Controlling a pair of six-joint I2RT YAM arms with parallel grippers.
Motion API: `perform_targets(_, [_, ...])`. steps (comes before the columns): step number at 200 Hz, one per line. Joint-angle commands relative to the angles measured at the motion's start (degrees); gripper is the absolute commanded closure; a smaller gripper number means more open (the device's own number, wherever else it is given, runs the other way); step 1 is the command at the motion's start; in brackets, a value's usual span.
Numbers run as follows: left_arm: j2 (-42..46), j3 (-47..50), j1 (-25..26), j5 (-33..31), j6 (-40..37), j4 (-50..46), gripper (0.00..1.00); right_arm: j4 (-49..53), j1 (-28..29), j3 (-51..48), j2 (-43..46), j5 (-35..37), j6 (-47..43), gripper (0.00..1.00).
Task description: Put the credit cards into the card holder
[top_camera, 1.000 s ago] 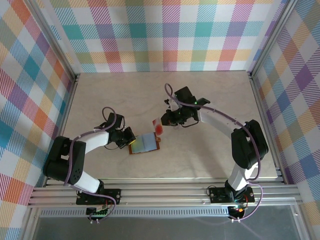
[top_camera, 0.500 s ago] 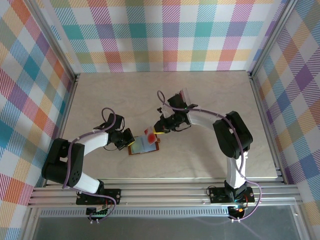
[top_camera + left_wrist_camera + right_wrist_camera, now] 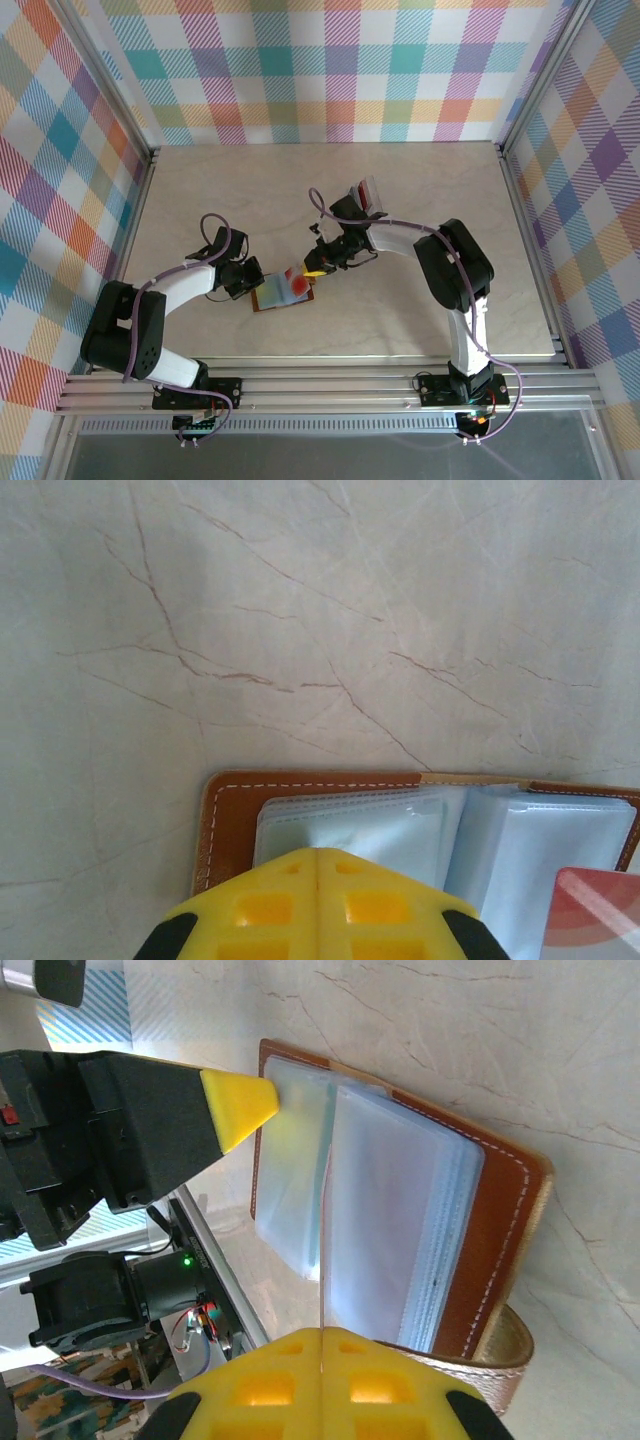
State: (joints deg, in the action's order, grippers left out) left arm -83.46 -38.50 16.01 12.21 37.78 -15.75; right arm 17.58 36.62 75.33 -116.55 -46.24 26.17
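The card holder (image 3: 500, 1222) lies open on the marbled table (image 3: 300, 600) between the two arms, its clear pockets (image 3: 395, 1220) facing up. The left gripper (image 3: 318, 872), jaws shut and empty, presses its yellow tips on the left-hand leaf to pin it. The right gripper (image 3: 322, 1348) is clamped on a red credit card (image 3: 598, 920). The right wrist view shows this card edge-on, as a thin line running over the pocket stack near the fold. Whether the card's leading edge is inside a pocket or only lying on top is hard to tell from here. The main risk is the card riding over a pocket mouth instead of into it, which too shallow an angle would cause. A push along the table could also slide or swing the card holder out from under its single pinning point, or buckle the soft pockets. Letting go too soon would leave the card loose on top.
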Motion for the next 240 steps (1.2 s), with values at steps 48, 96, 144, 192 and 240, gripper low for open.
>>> perform_targets(48, [-0.9, 0.4, 0.2, -2.3, -1.5, -2.7, 0.92, 4.0, 1.7, 4.5, -2.1, -2.7, -2.9, 1.00])
perform_targets(96, [-0.5, 0.4, 0.3, -3.0, -1.7, -3.0, 0.92, 8.2, 2.6, 8.0, -4.7, -2.1, -4.8, 1.00])
perform_targets(144, [-0.4, 0.4, 0.2, -3.0, -1.7, -3.0, 0.92, 11.4, 3.1, 9.5, -6.5, 0.3, -6.1, 1.00])
perform_targets(192, [-0.3, 0.4, 0.2, -3.3, -1.6, -3.1, 0.92, 14.0, 3.8, 11.7, -7.8, 1.8, -7.2, 1.00])
perform_targets(240, [0.0, 0.7, 0.2, -3.3, -1.6, -3.1, 0.92, 15.5, 4.2, 14.4, -9.3, 1.9, -7.5, 1.00])
